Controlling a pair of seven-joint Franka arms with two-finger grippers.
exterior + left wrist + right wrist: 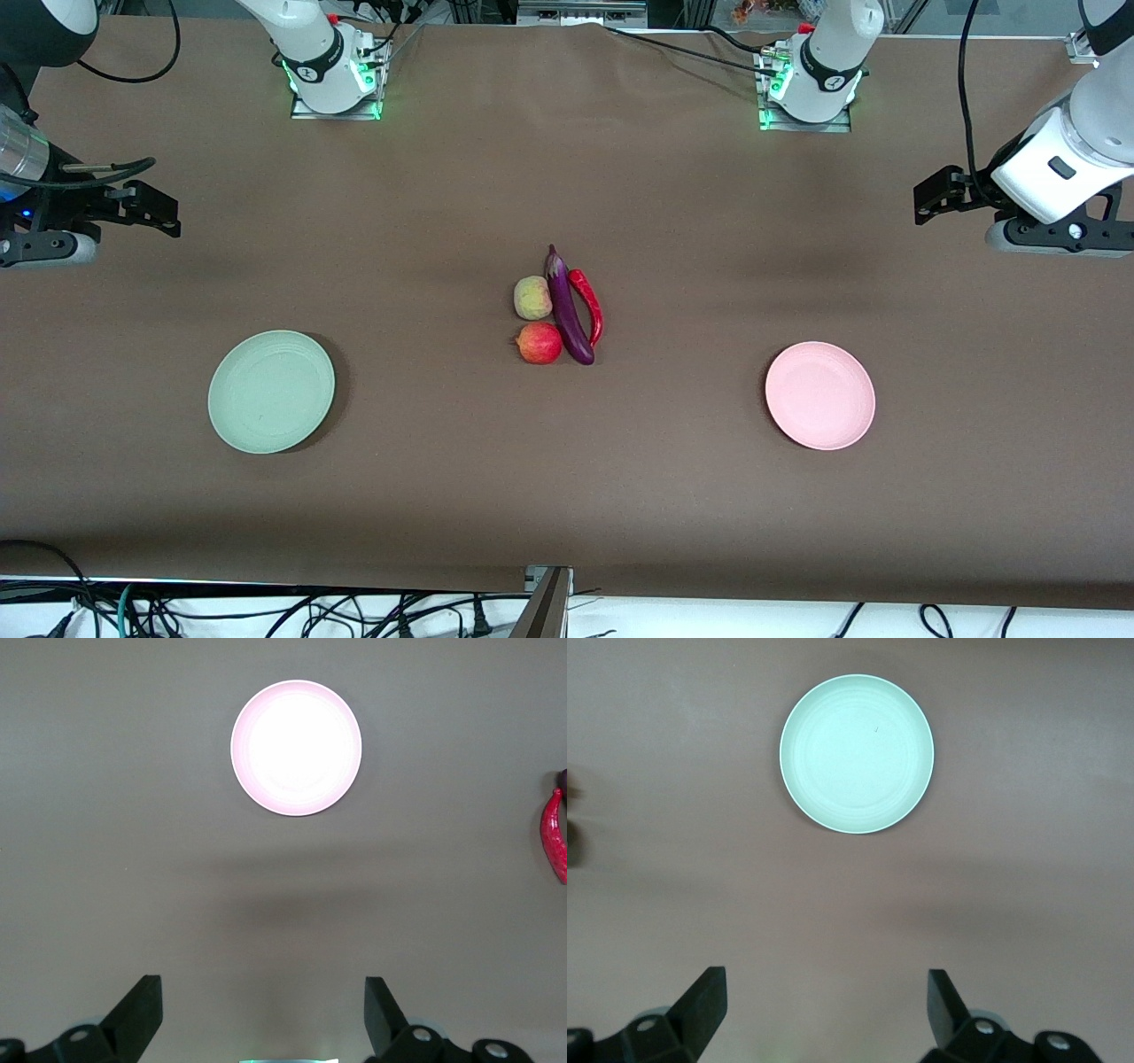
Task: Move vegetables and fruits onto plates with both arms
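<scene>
Brown tabletop (567,496): produce pile frame-center, eggplant (568,307) long axis vertical, midway between both open empty tools, left tool (930,197), right tool (159,211).

Peach (532,297), pomegranate (539,343), eggplant (569,307), chili (588,305) crowd together, touching.

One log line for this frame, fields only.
left gripper: open, waiting | right gripper: open, waiting | produce: table centre | plates: bare

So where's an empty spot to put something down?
Bare cloth lies between the green plate and the pomegranate, and between the chili pepper and the pink plate. Both plates hold nothing. It's crowded only mid-table, where peach, pomegranate, eggplant and chili huddle.
</scene>
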